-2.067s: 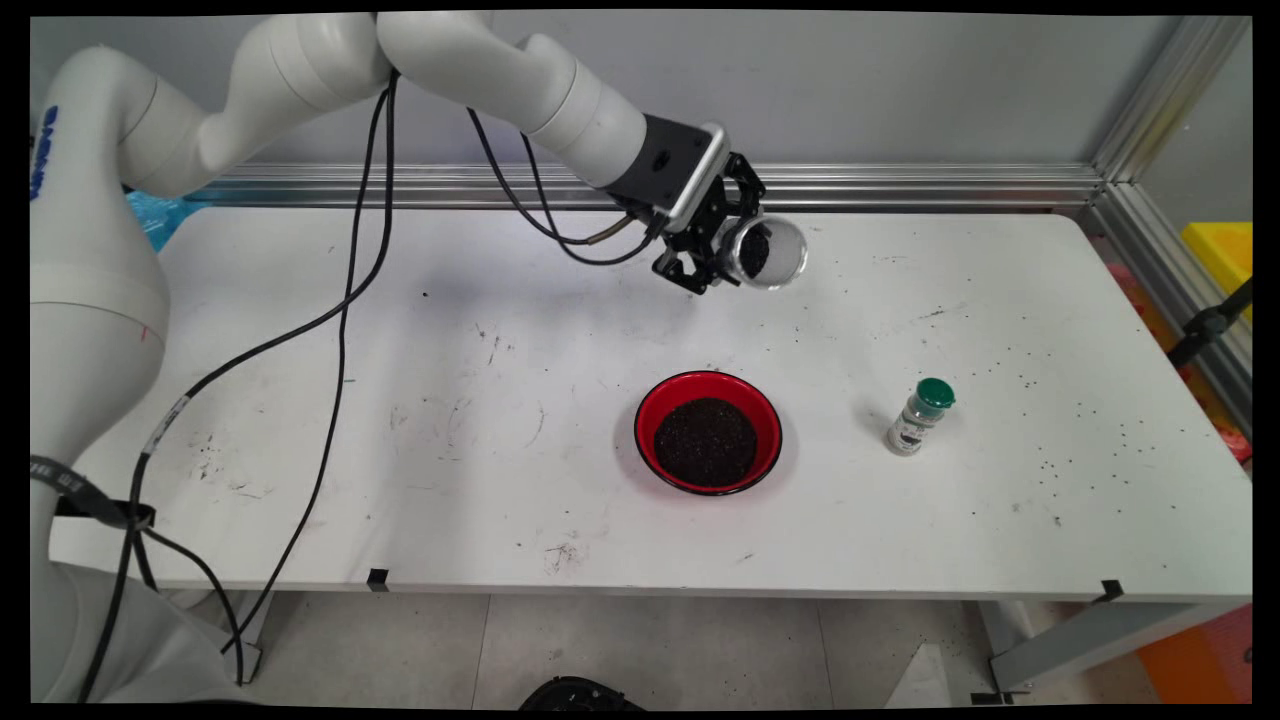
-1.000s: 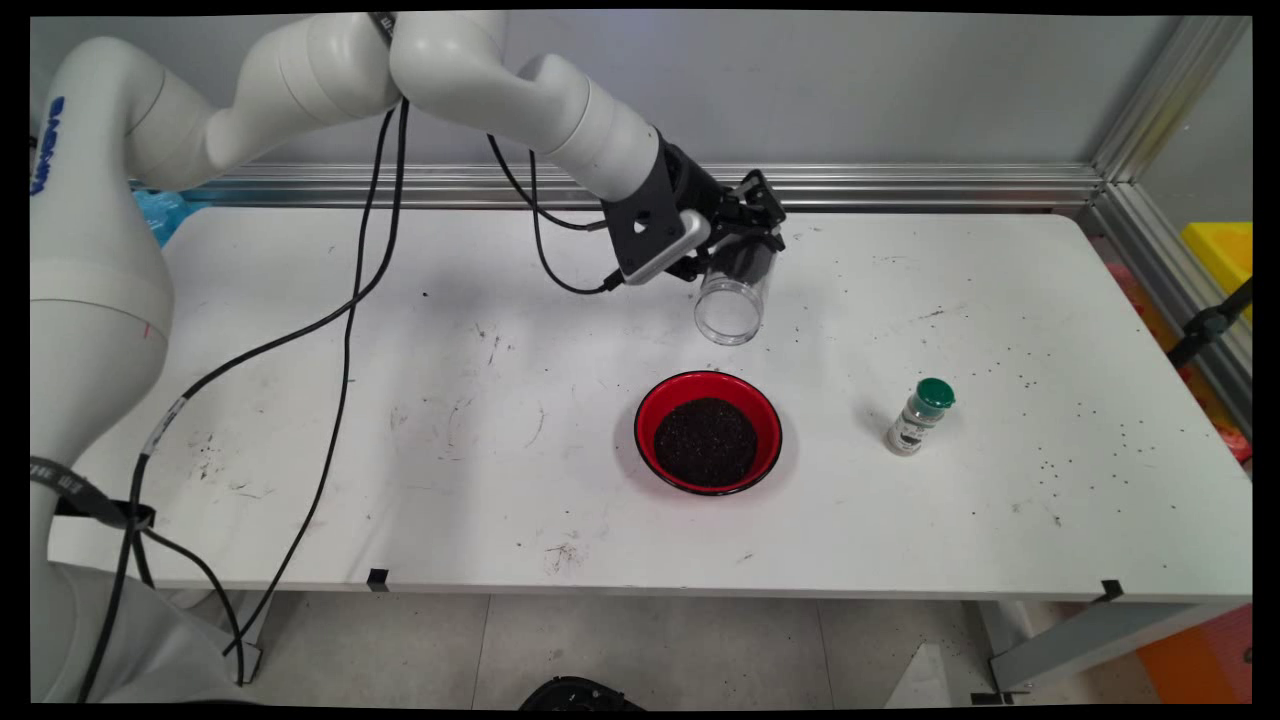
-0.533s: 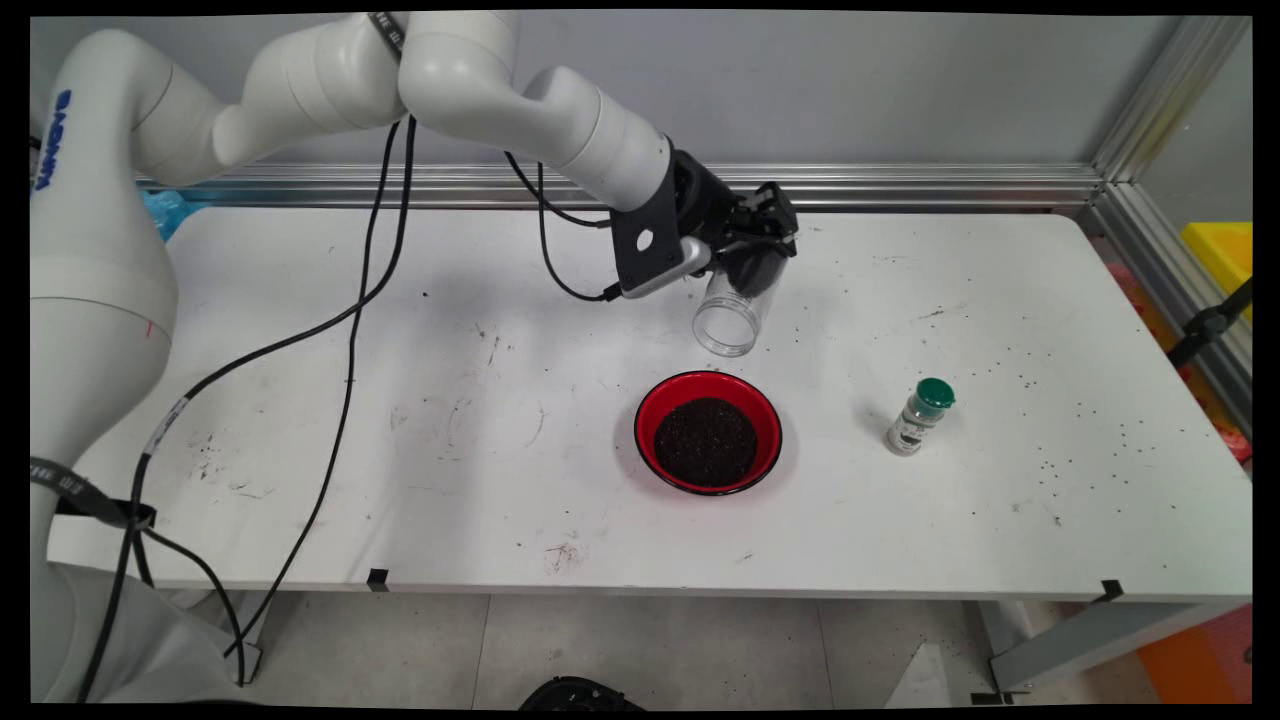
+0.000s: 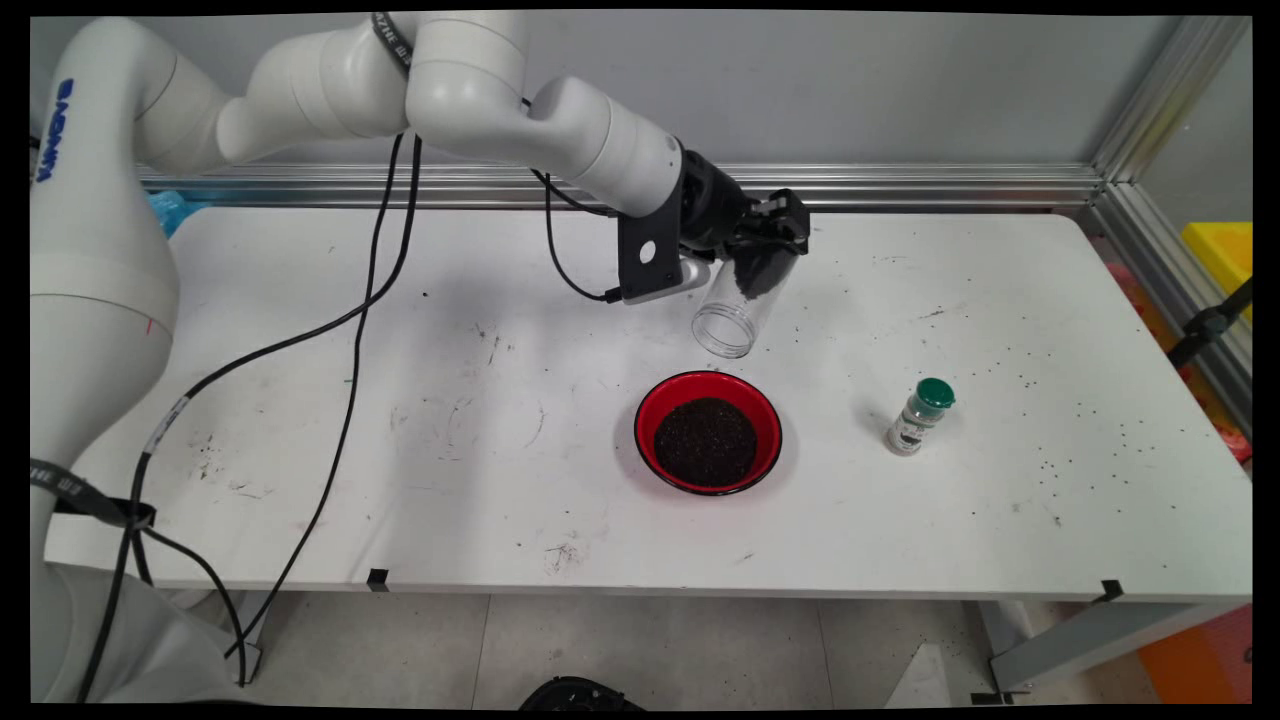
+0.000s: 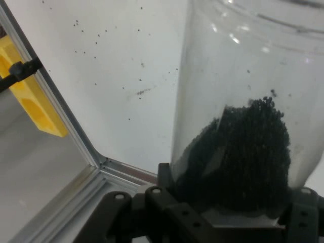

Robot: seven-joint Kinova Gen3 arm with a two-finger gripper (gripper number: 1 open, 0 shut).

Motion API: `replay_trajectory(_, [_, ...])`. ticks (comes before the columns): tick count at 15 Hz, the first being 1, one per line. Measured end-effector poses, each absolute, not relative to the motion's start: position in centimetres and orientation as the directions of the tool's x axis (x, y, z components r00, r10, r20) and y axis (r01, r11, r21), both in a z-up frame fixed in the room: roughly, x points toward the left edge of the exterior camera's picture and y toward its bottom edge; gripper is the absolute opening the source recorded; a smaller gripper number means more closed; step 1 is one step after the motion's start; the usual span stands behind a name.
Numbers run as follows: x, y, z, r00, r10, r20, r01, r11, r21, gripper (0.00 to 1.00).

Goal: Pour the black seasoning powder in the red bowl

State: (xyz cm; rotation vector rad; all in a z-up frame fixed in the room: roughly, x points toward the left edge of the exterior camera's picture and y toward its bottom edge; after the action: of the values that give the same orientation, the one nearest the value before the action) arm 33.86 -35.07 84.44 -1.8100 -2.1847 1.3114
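Note:
My gripper (image 4: 765, 250) is shut on a clear plastic jar (image 4: 738, 302), held above the table behind the red bowl (image 4: 708, 431). The jar is tilted, its open mouth pointing down and toward the bowl. Black granules sit in the jar's closed end by the fingers (image 5: 243, 162). The red bowl rests on the table, filled with the same black granules. In the hand view the jar (image 5: 253, 76) fills the right side, clamped between the black fingers at the bottom.
A small spice bottle with a green cap (image 4: 919, 416) stands right of the bowl. Scattered black grains dot the table's right part (image 4: 1080, 420). An aluminium rail (image 4: 900, 185) runs along the back edge. Black cables (image 4: 350, 330) hang from the arm at the left.
The wrist has rotated, turning the jar from mouth facing the camera to mouth tilted down toward the bowl. The hand has shifted slightly right. The granules stay in the jar's closed end.

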Motion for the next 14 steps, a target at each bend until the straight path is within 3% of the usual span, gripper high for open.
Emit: replay_trajectory(14, [31.9, -31.8, 84.6, -0.21, 0.746, -0.631, 0.843, -0.189, -0.503, 0.0])
